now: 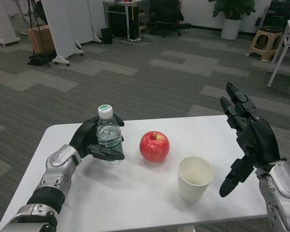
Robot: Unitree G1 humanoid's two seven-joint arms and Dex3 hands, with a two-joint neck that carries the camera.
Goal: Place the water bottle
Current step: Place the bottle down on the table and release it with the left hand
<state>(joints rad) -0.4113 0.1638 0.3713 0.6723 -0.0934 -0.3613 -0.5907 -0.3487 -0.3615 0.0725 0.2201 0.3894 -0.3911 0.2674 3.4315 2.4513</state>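
Two silver forearms, each ending in a black robot hand.

The left robot hand (94, 140) is matte black with thick, segmented fingers; its wrist joins a glossy silver metal forearm (58, 171) of rounded, stepped shells, with a black band below and more silver casing at the lower edge. The right robot hand (246, 137) has the same black, blocky, jointed fingers and a broad, smooth back, joining a rounded silver forearm shell (280, 186) at the frame's corner.

Even, bright overhead light; soft shadows under paper cup (195, 178) on worktop (135, 198). Sharp near cup, bg slightly soft.
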